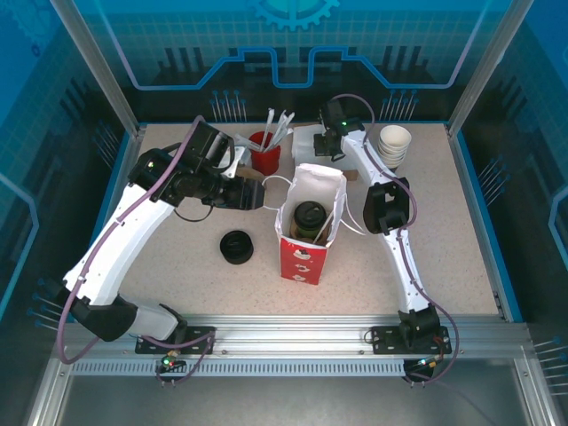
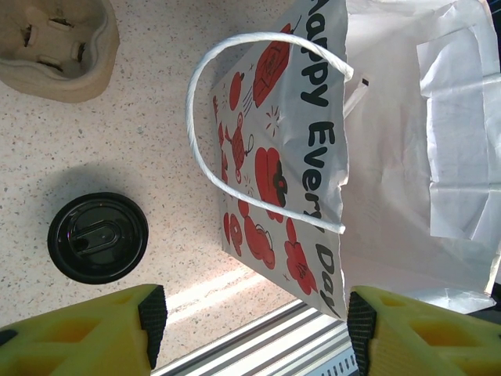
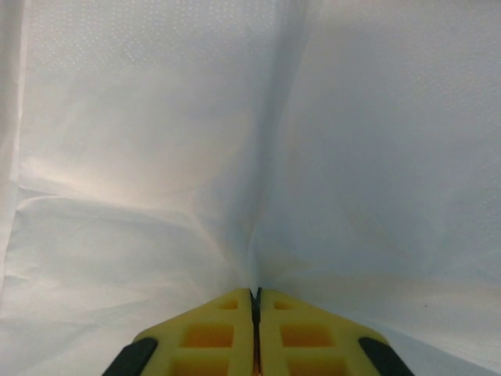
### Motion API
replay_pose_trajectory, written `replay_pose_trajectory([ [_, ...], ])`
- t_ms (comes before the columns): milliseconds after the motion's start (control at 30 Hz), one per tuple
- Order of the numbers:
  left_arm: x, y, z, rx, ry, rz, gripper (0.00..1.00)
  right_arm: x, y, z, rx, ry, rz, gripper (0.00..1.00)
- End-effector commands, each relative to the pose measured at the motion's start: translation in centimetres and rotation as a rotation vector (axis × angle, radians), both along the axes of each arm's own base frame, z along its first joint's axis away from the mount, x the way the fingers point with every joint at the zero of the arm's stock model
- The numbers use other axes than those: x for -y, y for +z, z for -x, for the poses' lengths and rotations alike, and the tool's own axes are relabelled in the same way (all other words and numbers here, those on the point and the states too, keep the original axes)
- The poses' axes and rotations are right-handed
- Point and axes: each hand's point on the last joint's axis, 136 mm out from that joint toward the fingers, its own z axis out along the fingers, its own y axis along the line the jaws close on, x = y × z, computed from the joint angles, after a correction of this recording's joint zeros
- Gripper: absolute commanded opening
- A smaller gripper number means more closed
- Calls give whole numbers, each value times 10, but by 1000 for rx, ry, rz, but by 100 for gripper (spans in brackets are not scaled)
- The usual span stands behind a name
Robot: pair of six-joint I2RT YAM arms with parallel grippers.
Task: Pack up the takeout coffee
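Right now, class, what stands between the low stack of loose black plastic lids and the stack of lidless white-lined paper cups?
The open red-and-white paper bag, holding the black-lidded takeout coffee cup, as the top external view shows.

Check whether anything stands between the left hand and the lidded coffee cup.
Yes. The takeout coffee stands inside the paper bag, so the bag's wall on that side and its looped handle lie between the cup and the open left hand. From above, the bag's mouth is open.
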Motion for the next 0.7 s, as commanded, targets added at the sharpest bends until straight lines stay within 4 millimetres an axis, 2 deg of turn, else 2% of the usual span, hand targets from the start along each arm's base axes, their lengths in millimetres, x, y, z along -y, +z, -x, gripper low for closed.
replay_pose_trajectory([
  [0,-4,4,10,-28,18,28,65,-11,31,-10,82,21,-32,4],
  [133,-4,2,11,-29,20,32,65,-11,53,-13,126,27,-42,0],
  [367,-1,3,6,-11,20,44,65,-12,96,-11,190,33,-65,0],
  [667,7,13,-11,59,23,81,66,-4,158,13,209,-34,-143,0],
])
